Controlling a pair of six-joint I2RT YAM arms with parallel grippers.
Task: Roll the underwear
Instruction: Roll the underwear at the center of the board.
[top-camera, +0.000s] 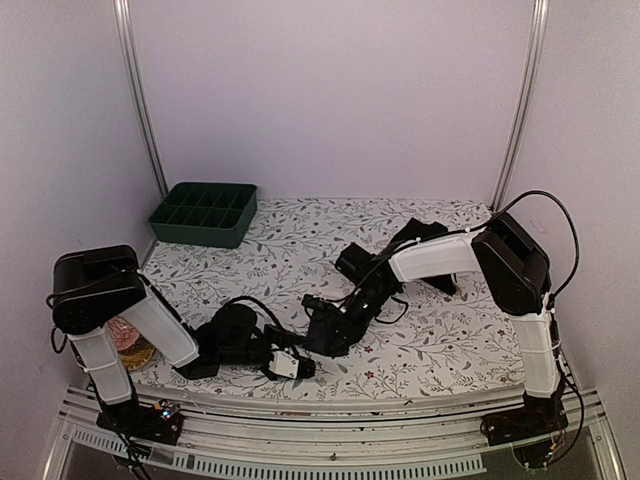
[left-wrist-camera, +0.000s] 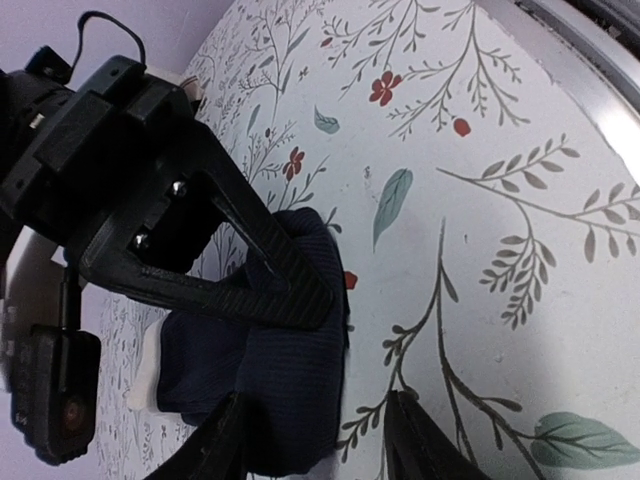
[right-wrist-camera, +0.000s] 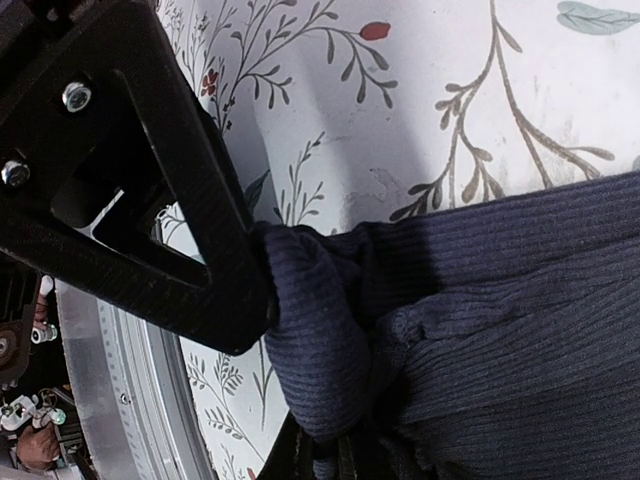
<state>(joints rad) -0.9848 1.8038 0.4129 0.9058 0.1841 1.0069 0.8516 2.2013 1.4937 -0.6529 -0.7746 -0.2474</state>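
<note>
A dark navy ribbed underwear (left-wrist-camera: 290, 370) lies partly folded on the flowered table near the front edge; in the top view (top-camera: 335, 322) it sits under the right wrist. My right gripper (right-wrist-camera: 340, 462) is shut on a rolled fold of the underwear (right-wrist-camera: 330, 340); in the top view this gripper (top-camera: 320, 338) reaches in from the right. My left gripper (left-wrist-camera: 315, 450) is open, its left finger over the cloth's edge and its right finger on bare table. It shows in the top view (top-camera: 302, 367) just left of the garment. The left finger (right-wrist-camera: 150, 200) lies against the fold.
Another black garment lies behind the right forearm. A dark green compartment tray (top-camera: 205, 213) stands at the back left. A pink knitted ball (top-camera: 124, 336) sits by the left arm's base. The table's metal front rail (top-camera: 330, 405) is close.
</note>
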